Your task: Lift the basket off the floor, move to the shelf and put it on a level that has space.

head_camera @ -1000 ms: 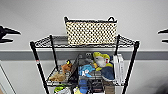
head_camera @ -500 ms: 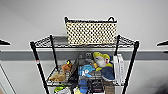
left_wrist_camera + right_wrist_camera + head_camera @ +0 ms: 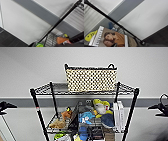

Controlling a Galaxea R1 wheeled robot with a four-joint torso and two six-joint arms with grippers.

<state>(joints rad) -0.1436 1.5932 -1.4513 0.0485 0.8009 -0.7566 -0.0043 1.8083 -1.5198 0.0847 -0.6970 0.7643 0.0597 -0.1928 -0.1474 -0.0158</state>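
Your basket (image 3: 91, 79) sits lengthwise on the top level (image 3: 45, 89), midway between both grippers; finger state unclear.

shelf (image 3: 85, 92) legs cut off; lower toys (image 3: 100, 109) blurred.

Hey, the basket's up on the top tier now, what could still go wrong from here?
1. The basket sits near the front edge of the top tier; a knock on the shelf might shift it.
2. The left tool and right tool flank the shelf's posts, so moving inward could clip them.
3. The toys below are piled loosely and might spill.
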